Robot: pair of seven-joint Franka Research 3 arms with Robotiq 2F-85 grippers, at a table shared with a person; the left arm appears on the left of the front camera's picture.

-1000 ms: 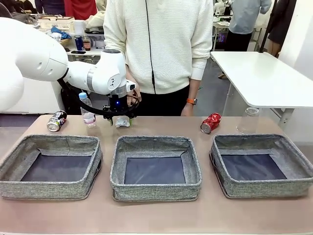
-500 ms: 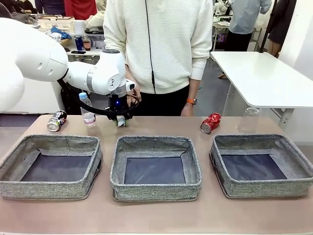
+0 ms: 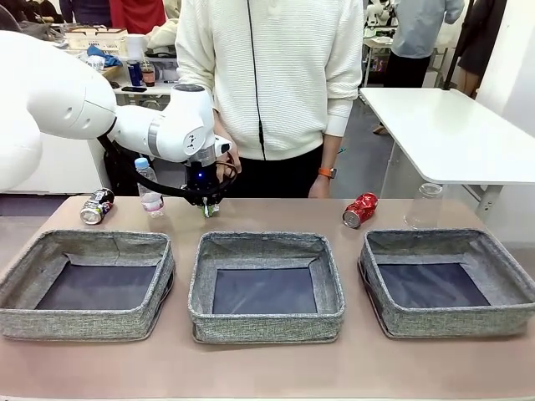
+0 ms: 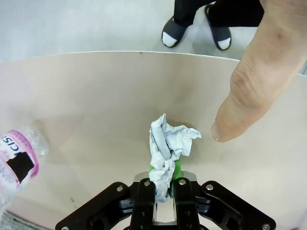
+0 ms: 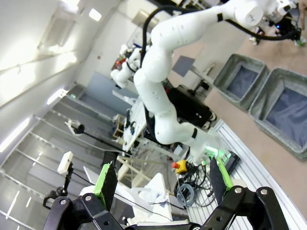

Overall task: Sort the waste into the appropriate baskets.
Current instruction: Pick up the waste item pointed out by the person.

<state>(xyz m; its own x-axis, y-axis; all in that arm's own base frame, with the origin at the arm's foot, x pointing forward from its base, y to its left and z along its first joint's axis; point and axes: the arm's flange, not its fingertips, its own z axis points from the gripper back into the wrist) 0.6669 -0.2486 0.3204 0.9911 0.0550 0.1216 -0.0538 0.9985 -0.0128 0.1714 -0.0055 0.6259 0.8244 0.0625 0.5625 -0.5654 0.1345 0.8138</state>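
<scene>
My left gripper (image 3: 208,206) hangs just behind the middle basket (image 3: 266,316) and is shut on the crumpled white paper ball (image 4: 166,143), which sticks out beyond the green pads (image 4: 175,167) over the table. Near the far edge lie a dark can (image 3: 96,206), a small clear bottle with a pink label (image 3: 150,189), a crushed red can (image 3: 360,210) and a clear plastic cup (image 3: 425,205). The left basket (image 3: 84,322) and right basket (image 3: 451,319) flank the middle one. My right gripper (image 5: 161,182) is open with nothing between its fingers, pointing off the table.
A person in a white sweater stands at the far edge. One of their fingers (image 4: 249,81) points down close to the right of the paper ball. A white side table (image 3: 451,134) stands at the back right.
My left gripper has closed on the paper ball, squeezing it narrower. The arm has hardly moved, and the cans, bottle and cup lie where they were.
</scene>
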